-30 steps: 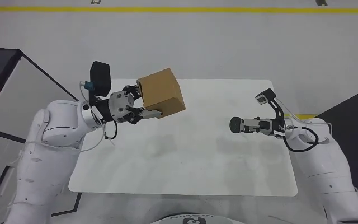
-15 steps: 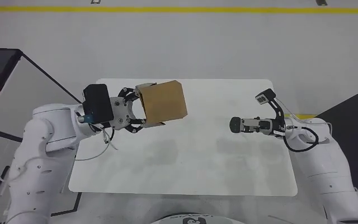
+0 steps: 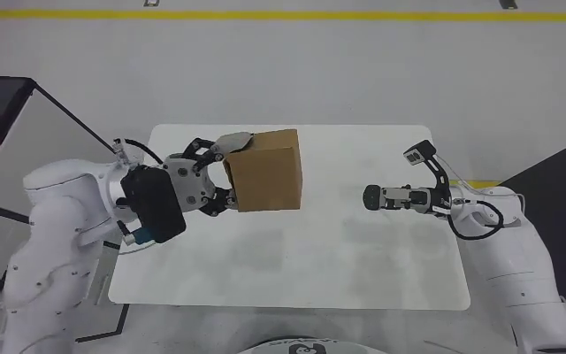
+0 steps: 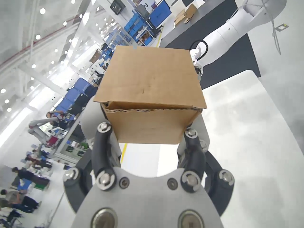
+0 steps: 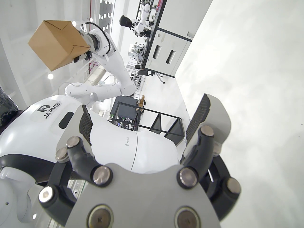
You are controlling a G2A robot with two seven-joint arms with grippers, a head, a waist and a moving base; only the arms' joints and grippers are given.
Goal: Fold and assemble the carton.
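Brown cardboard carton (image 3: 265,170), formed into a box shape, hangs off the white table (image 3: 354,265), above its far left part as the top view shows it. The left gripper (image 3: 232,173) is clamped on it from the side nearest the robot's left arm, one finger on each of two opposite faces.

In the left wrist view the carton (image 4: 147,91) sits between the fingers of the left gripper (image 4: 148,131). Along its near edge the corrugated rim of a flap shows, with a thin gap under the panel above it. From the right wrist view the carton (image 5: 57,45) is seen farther off, clear of the table (image 5: 249,48), and one face shows folded-in flaps whose seams meet.

The right gripper (image 3: 371,196) is well apart from the carton, over the right part of the table. Its fingers are spread, and nothing lies between its ribbed pads (image 5: 198,117). A yellow line (image 3: 283,14) runs across the floor beyond the table.
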